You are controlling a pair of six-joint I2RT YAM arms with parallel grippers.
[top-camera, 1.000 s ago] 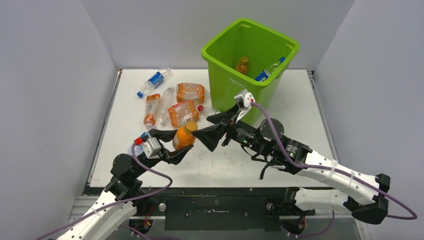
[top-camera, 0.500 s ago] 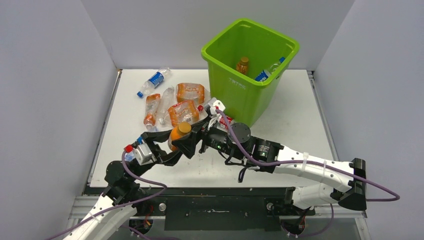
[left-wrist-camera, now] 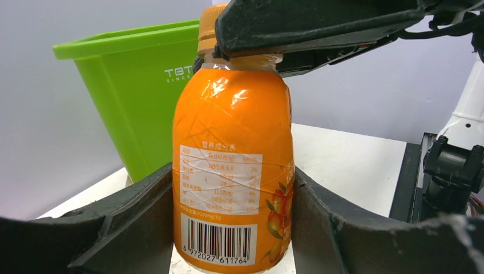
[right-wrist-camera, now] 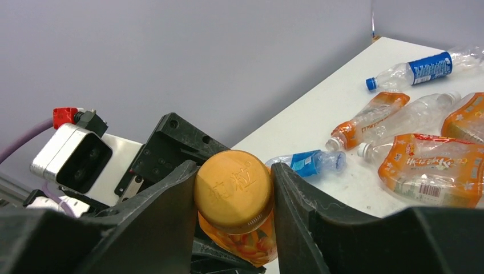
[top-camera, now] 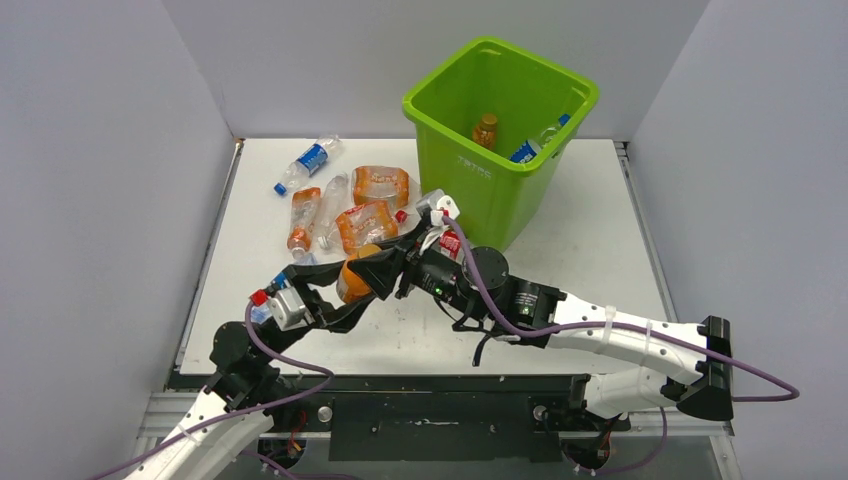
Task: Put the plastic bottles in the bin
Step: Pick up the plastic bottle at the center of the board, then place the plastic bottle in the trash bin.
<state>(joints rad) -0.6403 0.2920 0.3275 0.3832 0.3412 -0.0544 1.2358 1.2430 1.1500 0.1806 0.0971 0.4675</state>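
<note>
1. Your left gripper [left-wrist-camera: 231, 188] is clamped on the body of the small orange plastic bottle [left-wrist-camera: 234, 131] and holds it above the near-left part of the white table [top-camera: 590, 230].
2. Your right gripper [right-wrist-camera: 233, 174] presses both jaws on the round orange cap [right-wrist-camera: 231, 185]. I judge this step to be a handover from left to right.
3. Next, loosen the left one, then carry the bottle toward 1 o'clock, over the tall square lime-green plastic bin [top-camera: 470, 170].
4. The crushed clear bottles [top-camera: 365, 225] lie at 11 o'clock.

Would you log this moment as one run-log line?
left gripper: shut on orange bottle body | right gripper: shut on its cap | bin: orange bottle not yet in
</note>
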